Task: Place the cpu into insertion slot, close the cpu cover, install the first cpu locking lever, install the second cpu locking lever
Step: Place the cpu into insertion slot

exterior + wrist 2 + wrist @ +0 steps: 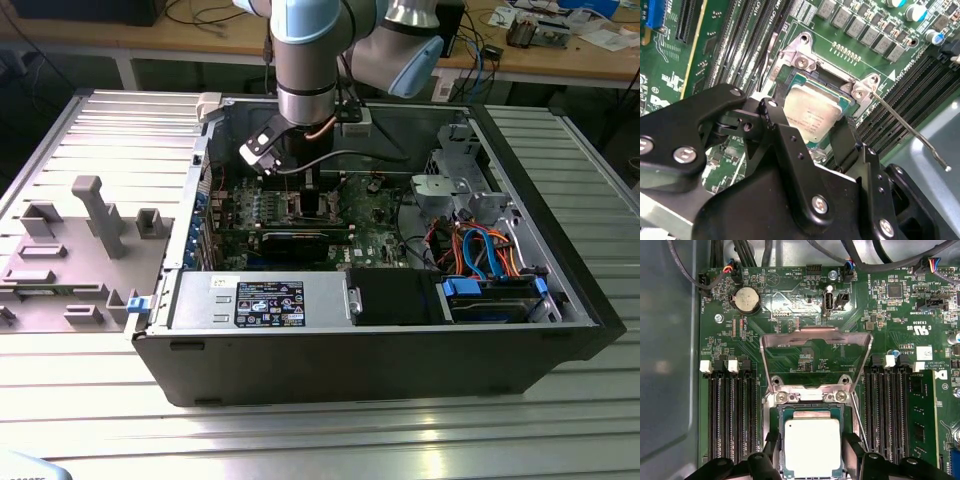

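Two spread fingers (845,141), gripping nothing, flank the cpu (812,447), case (350,350) on ribbed table (300,440).

a ribbed grey metal bench (320,440) spans the foreground, with bright glare on its near slats. behind it runs a long wooden desk (100,40) strewn with cables (200,15), with papers (610,38) toward the exterior view's right. it is dark under the desk.
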Action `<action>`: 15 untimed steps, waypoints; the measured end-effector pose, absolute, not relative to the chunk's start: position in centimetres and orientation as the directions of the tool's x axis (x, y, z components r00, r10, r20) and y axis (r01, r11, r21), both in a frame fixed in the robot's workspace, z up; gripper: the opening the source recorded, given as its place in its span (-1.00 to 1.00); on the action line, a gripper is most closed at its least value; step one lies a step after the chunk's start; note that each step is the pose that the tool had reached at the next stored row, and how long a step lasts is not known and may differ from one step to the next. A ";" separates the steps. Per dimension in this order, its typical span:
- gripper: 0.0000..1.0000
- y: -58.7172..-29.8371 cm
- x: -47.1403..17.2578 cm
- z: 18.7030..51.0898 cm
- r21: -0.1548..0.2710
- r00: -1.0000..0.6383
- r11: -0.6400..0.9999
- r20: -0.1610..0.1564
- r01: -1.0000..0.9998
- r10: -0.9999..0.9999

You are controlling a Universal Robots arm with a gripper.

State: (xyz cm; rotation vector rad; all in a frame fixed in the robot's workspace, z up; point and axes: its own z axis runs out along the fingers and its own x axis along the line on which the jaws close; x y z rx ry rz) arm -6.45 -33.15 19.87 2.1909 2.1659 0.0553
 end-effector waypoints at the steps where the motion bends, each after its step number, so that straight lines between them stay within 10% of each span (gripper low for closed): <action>1: 0.24 -33.1 -6.5 20.4 0.068 0.012 -0.011 -0.017 0.998 1.000; 7: 0.24 -33.1 -6.4 22.0 0.068 0.012 -0.011 -0.017 0.998 1.000; 15: -0.65 -33.1 -6.6 22.0 0.068 0.009 -0.008 -0.017 0.998 1.000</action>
